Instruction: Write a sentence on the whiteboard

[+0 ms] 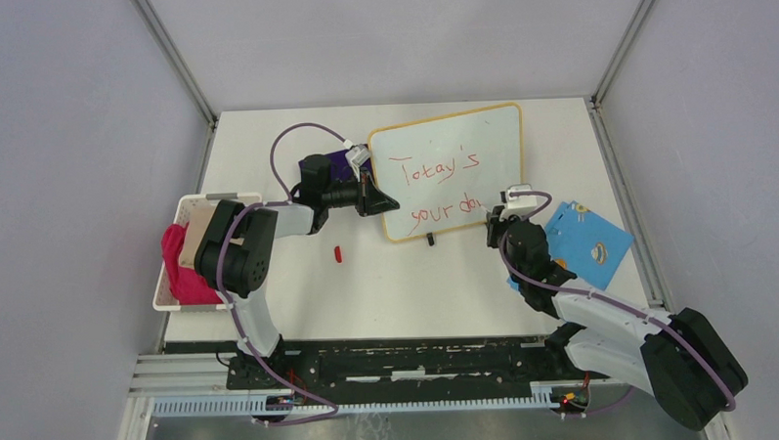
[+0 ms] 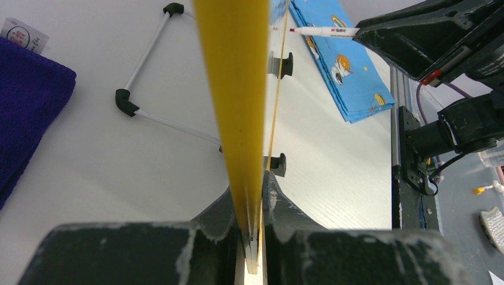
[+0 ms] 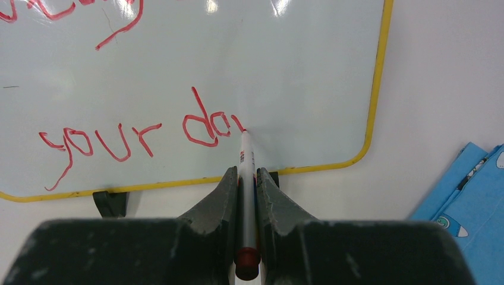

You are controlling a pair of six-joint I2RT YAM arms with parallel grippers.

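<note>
The whiteboard [image 1: 461, 144] stands tilted on its black feet at mid-table, with a yellow frame. My left gripper [image 1: 377, 196] is shut on its left edge; the left wrist view has the yellow frame [image 2: 235, 89] running up from between the closed fingers [image 2: 249, 184]. The sentence [image 1: 431, 168] in red reads "Totay's" above "your da" [image 3: 119, 142]. My right gripper [image 1: 496, 216] is shut on a red marker [image 3: 246, 172]. The marker's tip touches the whiteboard [image 3: 285, 71] just right of the "a".
A blue patterned sheet [image 1: 587, 240] lies right of the board. A red cap [image 1: 338, 253] lies on the table in front of the left arm. A white basket [image 1: 219, 198] with pink cloth sits at the left edge. A purple cloth [image 1: 340, 163] lies behind the left gripper.
</note>
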